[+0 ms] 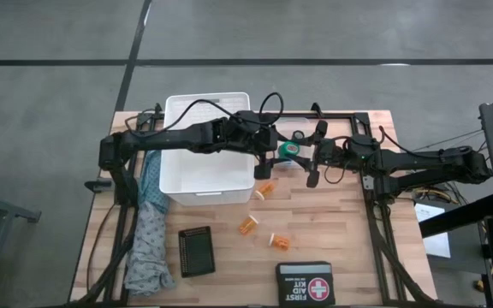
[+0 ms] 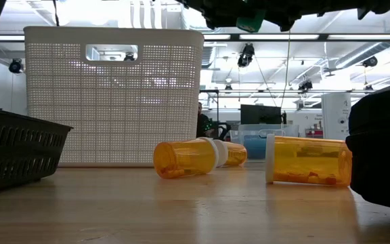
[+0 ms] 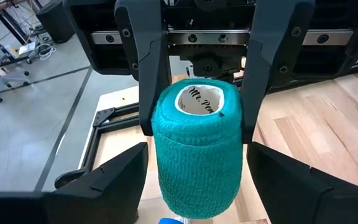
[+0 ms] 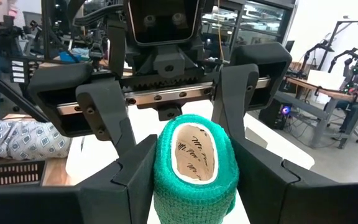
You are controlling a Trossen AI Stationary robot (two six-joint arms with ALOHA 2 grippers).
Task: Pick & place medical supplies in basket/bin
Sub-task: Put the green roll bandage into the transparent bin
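Cloth [image 1: 148, 235], teal-blue and patterned, lies lengthwise along the counter's [image 1: 229, 265] left edge. Beside it the large white slotted basket [image 1: 205, 145] shows only a bare floor under the left arm. Below the basket sits a small black basket [image 1: 196, 251]. Just right of the white basket, both hands meet over the counter on one teal bandage roll [image 3: 196, 152], whose core bears printed script too partial to read. The left hand [image 1: 268, 154] clamps the roll, and the right hand [image 1: 308, 156] grips the same roll from the opposite side. Three orange pill bottles lie on their sides: [image 1: 264, 190], [image 1: 247, 225], [image 1: 278, 241]. Near the front edge, a black case [image 1: 304, 280] reads FIRST AID KIT.
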